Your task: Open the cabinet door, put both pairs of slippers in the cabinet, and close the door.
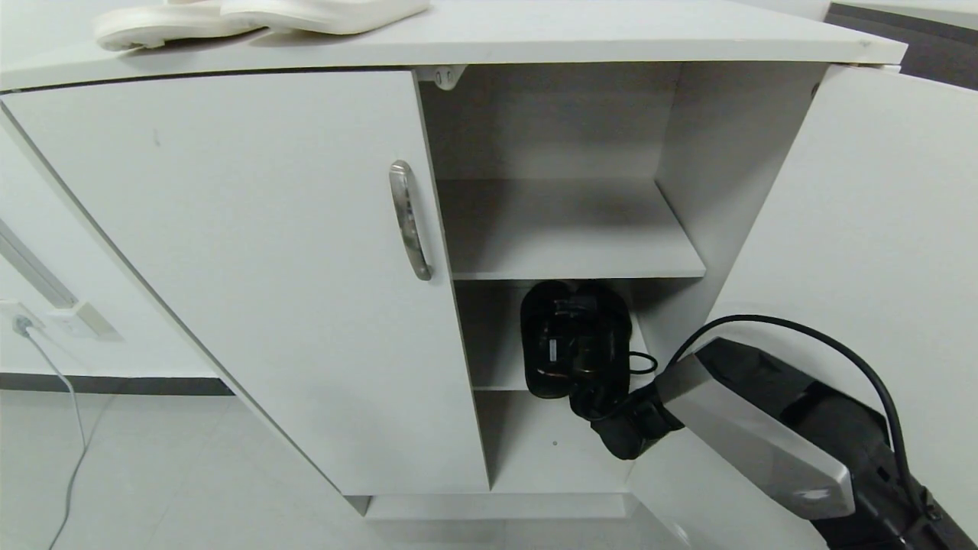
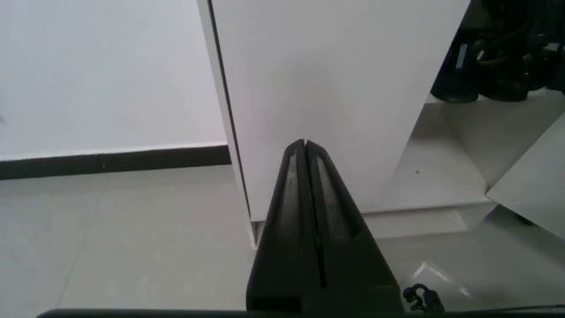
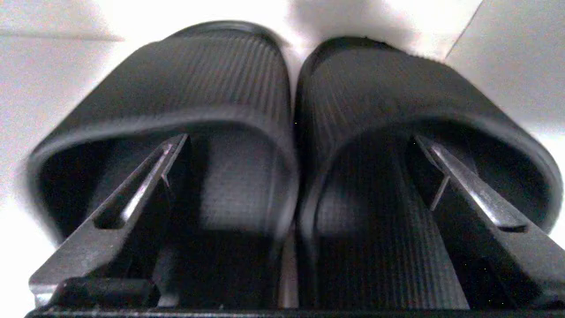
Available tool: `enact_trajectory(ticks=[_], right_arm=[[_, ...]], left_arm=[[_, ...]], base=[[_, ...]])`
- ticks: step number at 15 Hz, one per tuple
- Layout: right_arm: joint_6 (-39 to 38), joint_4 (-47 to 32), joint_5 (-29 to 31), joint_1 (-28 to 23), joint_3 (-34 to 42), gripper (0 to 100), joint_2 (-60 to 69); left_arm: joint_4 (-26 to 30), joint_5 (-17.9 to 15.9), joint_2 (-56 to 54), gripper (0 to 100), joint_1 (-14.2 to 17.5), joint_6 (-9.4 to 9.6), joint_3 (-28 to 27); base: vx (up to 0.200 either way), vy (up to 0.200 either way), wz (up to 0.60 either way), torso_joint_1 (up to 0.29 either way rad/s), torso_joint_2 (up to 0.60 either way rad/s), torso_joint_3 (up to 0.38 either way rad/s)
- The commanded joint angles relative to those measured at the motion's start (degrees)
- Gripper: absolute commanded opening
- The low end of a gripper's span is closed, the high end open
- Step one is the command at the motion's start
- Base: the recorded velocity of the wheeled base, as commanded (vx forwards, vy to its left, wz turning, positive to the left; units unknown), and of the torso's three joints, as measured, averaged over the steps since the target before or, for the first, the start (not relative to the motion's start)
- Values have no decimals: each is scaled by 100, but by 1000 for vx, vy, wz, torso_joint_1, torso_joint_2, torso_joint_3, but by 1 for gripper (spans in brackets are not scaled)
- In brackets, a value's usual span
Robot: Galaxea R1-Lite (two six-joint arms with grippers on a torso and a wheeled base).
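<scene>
Black slippers: two, shelved; white slippers: two, atop cabinet; right gripper spread (left gripper closed).

White cabinet: right door swung open, left door shut, with a vertical metal handle. Black ribbed slippers, a pair, sit side by side and touching on the lower shelf inside, heels toward the opening. White slippers lie on the cabinet top, toward its left end.
</scene>
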State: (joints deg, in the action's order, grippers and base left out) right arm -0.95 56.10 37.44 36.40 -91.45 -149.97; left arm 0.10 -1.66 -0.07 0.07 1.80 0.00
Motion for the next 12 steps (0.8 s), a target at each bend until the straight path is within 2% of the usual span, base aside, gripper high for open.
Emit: enact_trajectory(ticks=[1,8,12], right_arm=[[-2,393,36,218,936,100,706],[-19,1641,185,816,3784,100,2095],[-2,1685,167,825,4013,100,2200]], left_arm=[[-1,-1,7,0,1,-5,0],[-1,-1,7,0,1,4,0],[-1,8,7,0,1,-13,0]], base=[[0,0,0,0,0,0],[0,0,0,0,0,0],[0,0,0,0,0,0]])
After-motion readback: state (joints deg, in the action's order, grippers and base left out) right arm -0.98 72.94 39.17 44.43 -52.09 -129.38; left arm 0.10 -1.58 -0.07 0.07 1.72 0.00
